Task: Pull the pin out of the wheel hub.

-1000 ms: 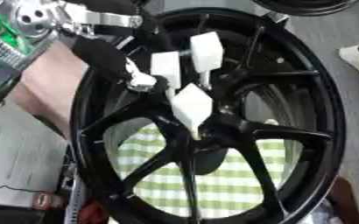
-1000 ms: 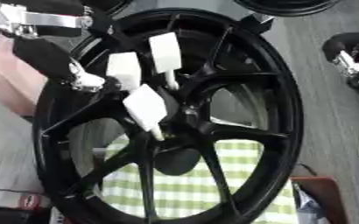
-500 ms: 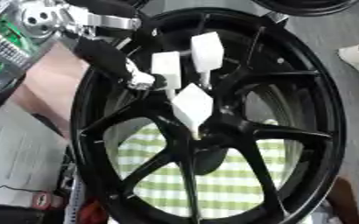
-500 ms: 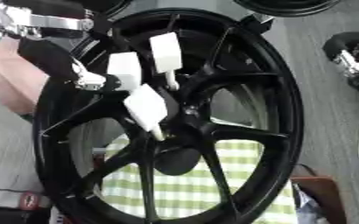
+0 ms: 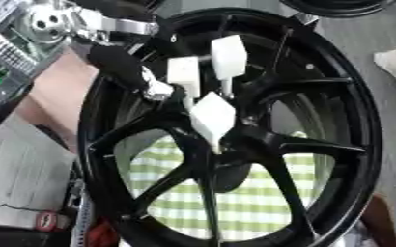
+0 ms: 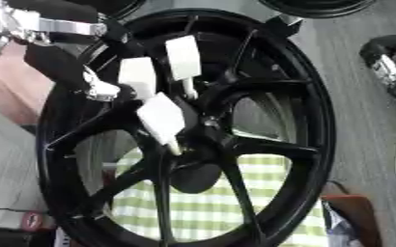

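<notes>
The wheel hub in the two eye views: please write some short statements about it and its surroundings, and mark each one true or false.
1. The wheel is black. True.
2. Three white tabs sit close to the hub. True.
3. The cloth seen between the spokes is plain red. False: it is checked green and white.
4. The left hand reaches in from the lower right. False: it comes in from the upper left, beside the white tabs.

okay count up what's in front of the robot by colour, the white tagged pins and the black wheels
White tagged pins: 3, one upper, one left, one lower
Black wheels: 2, the big wheel and part of another at the top edge
Total: 5
</notes>
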Available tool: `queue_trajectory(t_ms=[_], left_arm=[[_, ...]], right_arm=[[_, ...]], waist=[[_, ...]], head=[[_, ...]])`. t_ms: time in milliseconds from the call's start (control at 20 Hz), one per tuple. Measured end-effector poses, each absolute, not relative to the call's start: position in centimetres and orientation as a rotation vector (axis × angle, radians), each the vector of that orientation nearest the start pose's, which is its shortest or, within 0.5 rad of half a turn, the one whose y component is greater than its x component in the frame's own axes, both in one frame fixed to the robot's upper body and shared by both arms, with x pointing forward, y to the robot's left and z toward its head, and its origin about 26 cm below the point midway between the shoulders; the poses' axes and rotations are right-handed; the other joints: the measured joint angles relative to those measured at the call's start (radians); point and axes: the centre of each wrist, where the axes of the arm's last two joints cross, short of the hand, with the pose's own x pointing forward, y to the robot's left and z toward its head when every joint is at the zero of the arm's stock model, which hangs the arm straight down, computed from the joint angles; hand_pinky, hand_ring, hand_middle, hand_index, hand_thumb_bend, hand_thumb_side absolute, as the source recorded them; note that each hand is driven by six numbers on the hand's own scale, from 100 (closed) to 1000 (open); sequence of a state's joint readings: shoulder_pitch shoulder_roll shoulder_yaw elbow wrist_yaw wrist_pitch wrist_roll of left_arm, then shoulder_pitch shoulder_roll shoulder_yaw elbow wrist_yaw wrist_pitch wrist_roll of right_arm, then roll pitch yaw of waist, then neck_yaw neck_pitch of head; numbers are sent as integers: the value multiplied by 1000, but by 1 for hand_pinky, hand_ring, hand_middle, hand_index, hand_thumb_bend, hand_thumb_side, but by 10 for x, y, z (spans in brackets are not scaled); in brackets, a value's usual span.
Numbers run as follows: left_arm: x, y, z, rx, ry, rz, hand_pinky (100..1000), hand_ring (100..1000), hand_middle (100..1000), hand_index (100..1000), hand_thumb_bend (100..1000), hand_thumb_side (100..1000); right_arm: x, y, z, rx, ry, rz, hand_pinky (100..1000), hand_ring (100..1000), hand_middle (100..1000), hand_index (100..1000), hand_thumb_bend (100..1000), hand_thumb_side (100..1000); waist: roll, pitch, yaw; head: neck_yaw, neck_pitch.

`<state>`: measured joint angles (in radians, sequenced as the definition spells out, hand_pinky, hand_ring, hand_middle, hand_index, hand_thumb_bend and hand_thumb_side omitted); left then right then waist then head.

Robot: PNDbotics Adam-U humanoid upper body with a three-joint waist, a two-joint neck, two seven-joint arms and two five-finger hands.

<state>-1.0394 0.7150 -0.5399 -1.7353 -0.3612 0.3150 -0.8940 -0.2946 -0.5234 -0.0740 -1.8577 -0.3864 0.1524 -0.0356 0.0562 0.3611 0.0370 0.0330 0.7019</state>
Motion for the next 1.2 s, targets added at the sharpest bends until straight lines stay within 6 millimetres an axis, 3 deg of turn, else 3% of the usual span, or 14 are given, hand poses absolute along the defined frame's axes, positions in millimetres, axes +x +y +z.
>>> queue_trajectory(t_ms=[1200], left_arm=[[348, 161, 331, 485, -1359, -1902, 888, 691, 606, 757, 208, 553]], right_arm=[[315, -322, 199, -36, -1994, 178, 910, 810, 602, 659, 316, 297]], waist=[[0, 3, -6]], head=[[5, -1]])
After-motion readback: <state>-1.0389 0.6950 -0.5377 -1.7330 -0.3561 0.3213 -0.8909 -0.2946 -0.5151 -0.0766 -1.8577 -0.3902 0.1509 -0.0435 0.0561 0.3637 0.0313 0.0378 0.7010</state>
